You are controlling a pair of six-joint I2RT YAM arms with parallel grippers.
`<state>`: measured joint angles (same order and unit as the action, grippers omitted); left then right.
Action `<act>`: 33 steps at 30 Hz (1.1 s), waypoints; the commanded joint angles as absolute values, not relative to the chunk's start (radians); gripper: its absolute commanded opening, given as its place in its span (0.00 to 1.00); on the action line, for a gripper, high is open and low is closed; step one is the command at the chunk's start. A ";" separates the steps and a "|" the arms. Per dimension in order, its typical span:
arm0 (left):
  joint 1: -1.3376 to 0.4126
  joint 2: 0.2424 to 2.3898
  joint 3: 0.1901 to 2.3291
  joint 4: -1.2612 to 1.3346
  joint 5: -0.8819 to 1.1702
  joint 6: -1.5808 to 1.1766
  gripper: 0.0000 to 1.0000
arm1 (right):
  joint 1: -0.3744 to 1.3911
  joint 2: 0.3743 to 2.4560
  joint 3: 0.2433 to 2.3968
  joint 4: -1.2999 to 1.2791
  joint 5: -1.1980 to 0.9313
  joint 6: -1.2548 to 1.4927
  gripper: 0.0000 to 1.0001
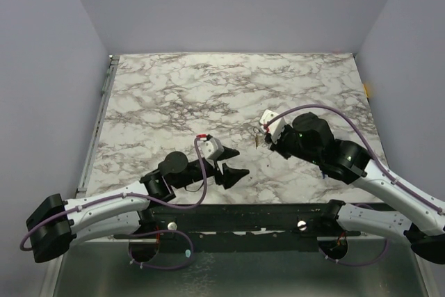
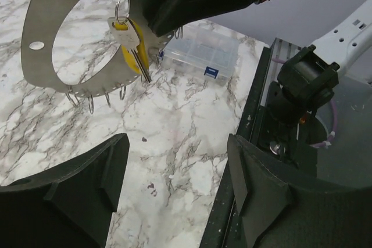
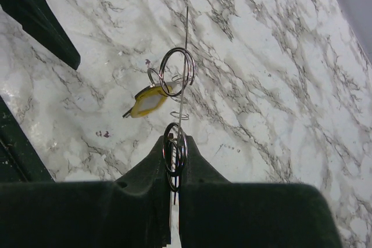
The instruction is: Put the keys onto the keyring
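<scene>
Firmly, the right hand (image 3: pixel 174 156) is clamping together on the keyring (image 3: pixel 185 74), holding it upright above the tabletop (image 1: pixel 208 88); the key (image 2: pixel 125 38), yellow-headed, is dangling from a small wire loop at the keyring's top edge; the left hand (image 2: pixel 177 166) is hovering beside it, fingers (image 2: pixel 75 184) spread apart and gripping nothing; a clear box (image 2: pixel 200 53) is lying beyond on the tabletop.

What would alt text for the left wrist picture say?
A yellow-headed key hangs from a flat grey ring held up above a marble table. A clear box lies behind; the open left tool frames the bottom.
</scene>
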<state>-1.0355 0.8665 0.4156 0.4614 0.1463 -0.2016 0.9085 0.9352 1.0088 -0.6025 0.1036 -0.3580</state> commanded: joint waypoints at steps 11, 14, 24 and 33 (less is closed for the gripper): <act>-1.051 1.048 0.327 1.047 0.193 -0.176 0.72 | 0.908 0.829 0.974 -0.520 -0.141 -0.344 0.00; -1.053 1.077 0.330 1.106 0.181 -0.191 0.64 | 0.908 0.827 0.973 -0.523 -0.156 -0.340 0.00; -1.067 1.166 0.368 1.183 0.199 -0.176 0.61 | 0.908 0.846 0.992 -0.544 -0.179 -0.346 0.00; -1.108 1.215 0.400 1.187 0.152 -0.138 0.49 | 0.908 0.844 0.995 -0.557 -0.209 -0.348 0.00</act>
<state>-1.0874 1.1938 0.3668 1.1366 0.1677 -0.1635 0.9085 0.8471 0.9844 -0.5705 -0.1722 -0.3515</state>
